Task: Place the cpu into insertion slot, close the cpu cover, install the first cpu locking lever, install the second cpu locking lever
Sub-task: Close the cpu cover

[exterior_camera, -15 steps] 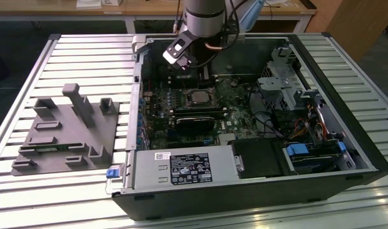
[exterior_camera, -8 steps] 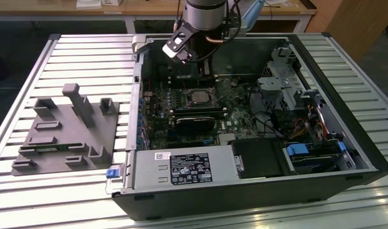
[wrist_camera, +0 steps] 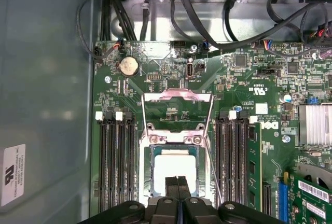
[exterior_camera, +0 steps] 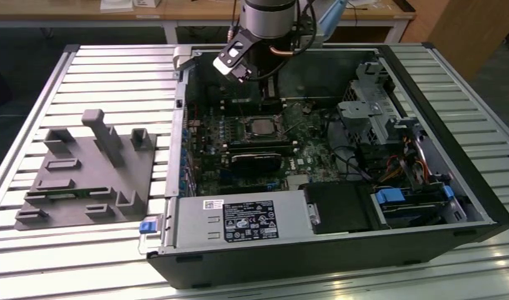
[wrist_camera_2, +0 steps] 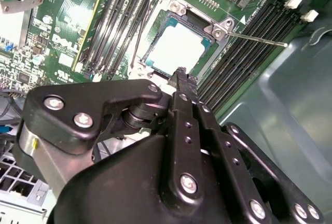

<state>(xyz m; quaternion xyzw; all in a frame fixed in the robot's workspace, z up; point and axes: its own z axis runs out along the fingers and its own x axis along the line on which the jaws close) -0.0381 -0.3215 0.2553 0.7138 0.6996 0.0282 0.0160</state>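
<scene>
In the exterior view, a grey moulded fixture (exterior_camera: 87, 175) with upright posts sits at the left on the slatted metal table (exterior_camera: 112, 69). To its right is the open black computer case (exterior_camera: 321, 256), and the arm (exterior_camera: 267, 19) reaches down into the far part of it.

In the first wrist view, the smooth grey case wall (wrist_camera: 46, 79) comes first, then a bank of long black memory slots (wrist_camera: 116, 162) on the green circuit board (wrist_camera: 228, 84). Next is the insertion slot (wrist_camera: 174, 149), a square socket with a dark rim. The cpu (wrist_camera: 174, 168) lies flat inside it, pale metal top up, its edges parallel to the memory slots. The cpu cover (wrist_camera: 176, 97), a thin silvery frame, is swung up off the socket on the side away from the fingers, and the green board shows through its window. A thin wire locking lever (wrist_camera: 211, 172) runs along the socket's edge, unlatched. Furthest right is a ribbed silver heat sink (wrist_camera: 314, 125).

The gripper (wrist_camera: 178, 183) hangs over the near edge of the cpu. Its two black fingers are pressed together with nothing between them. Whether they touch the chip cannot be told.
</scene>
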